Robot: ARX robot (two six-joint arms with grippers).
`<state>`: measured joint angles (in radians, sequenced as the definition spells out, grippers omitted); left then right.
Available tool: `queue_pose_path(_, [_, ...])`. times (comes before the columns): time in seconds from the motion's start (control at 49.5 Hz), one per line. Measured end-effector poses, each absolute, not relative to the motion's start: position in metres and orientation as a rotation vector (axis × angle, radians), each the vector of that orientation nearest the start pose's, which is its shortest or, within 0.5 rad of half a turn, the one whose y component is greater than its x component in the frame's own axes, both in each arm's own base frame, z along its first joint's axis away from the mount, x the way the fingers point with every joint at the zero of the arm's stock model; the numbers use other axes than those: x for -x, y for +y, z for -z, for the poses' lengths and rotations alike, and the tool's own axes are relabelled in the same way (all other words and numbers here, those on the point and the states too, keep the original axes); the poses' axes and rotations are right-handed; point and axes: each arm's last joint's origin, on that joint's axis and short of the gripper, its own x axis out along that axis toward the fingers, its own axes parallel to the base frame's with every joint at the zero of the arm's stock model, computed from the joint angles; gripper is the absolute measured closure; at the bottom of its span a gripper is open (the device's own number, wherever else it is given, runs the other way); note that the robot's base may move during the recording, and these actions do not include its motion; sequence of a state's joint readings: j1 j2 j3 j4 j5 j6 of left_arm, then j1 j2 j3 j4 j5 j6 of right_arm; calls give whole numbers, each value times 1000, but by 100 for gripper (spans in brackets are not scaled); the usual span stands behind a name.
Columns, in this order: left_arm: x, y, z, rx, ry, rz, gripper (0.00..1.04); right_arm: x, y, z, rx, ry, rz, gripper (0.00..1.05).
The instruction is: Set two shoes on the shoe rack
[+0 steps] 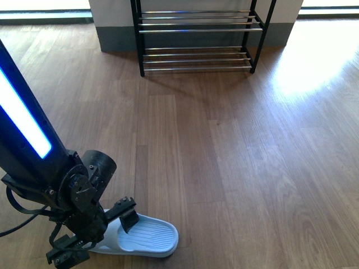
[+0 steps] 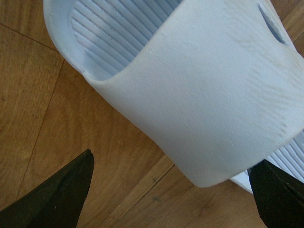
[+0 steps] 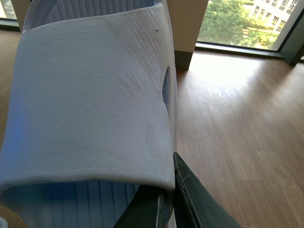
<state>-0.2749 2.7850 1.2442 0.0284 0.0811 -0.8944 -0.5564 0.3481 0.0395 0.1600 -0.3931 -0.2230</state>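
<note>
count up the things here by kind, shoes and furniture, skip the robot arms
pale blue rubber slide slippers: 2 (floor slipper lying on the wood floor; held slipper pinched in the right gripper, seen only in the right wrist view)
black-framed shoe rack with chrome rods: 1
total: 3

Wood plank floor (image 1: 235, 157), pale wall (image 1: 109, 11), grey skirting (image 1: 115, 39), sunlit window (image 3: 237, 21)
</note>
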Motion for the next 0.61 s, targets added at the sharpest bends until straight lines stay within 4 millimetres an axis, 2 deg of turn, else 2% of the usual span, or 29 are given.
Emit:
queue_pose_path(0.425, [-320, -87, 159, 528, 1566, -447, 9, -105, -52, -162, 154, 149, 147, 103])
queue_pose_path(0.586, [-322, -85, 160, 435, 1522, -435, 10, -105, -52, -162, 154, 150, 147, 103])
queue_pose_path(0.607, [-322, -85, 160, 418, 1521, -436, 12, -105, -52, -162, 154, 150, 147, 103])
